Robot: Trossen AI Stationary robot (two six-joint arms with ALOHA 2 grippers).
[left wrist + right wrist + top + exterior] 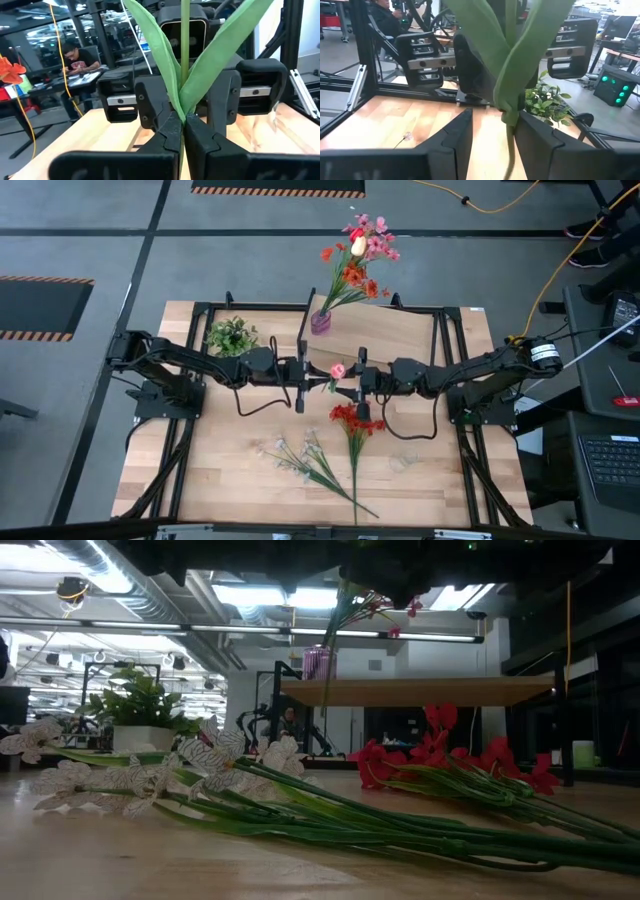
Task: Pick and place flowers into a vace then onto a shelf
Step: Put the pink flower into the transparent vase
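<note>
A pink-bloomed flower [337,370] stands upright in the air over the table's middle, its green leaves [165,55] spreading above my left gripper [182,125], which is shut on its stem. My right gripper [492,132] faces it from the other side, open, one finger on each side of the stem. A purple vase [320,321] holding several flowers [358,250] stands on the shelf [400,335]. Red flowers [352,420] and white flowers [305,460] lie flat on the table. My left gripper pinches the flower's stem [183,116] between its two fingers, just below where the leaves branch off. The fingers come in level from the table's left and lie across the stem. The flower stays upright and clear of the table, its lower stem [509,160] hanging below.
A small bushy green plant [232,335] in a white pot sits at the far left of the table. The shelf's thin black legs [566,700] stand on the table's far half. A black frame [190,420] runs around the tabletop. A person [77,57] sits beyond the table.
</note>
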